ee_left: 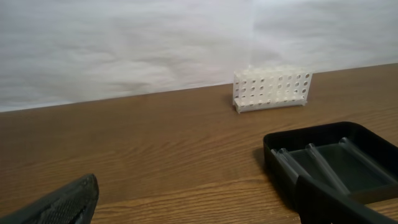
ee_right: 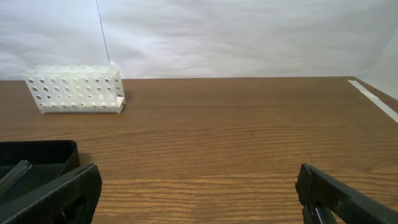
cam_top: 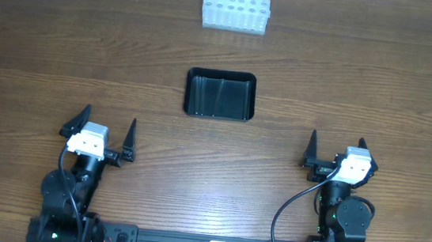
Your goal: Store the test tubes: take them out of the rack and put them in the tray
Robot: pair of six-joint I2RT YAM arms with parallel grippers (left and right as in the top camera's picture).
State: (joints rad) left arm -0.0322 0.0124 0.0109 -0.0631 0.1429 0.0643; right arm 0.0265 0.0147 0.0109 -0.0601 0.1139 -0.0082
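Final step judged: tubes (ee_left: 323, 167) lie in tray (cam_top: 189, 91), rack (cam_top: 235, 12) beyond it seemingly empty; left gripper (cam_top: 110, 114) and right gripper (cam_top: 338, 136) rest near bases, jaws wide, holding nothing; next, confirm rack empty.

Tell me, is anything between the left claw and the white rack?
No. Only bare table lies between the left gripper and the rack; the black tray sits beside that path, not on it.

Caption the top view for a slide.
Left gripper and right gripper open near the bases; tray at centre, rack beyond it.
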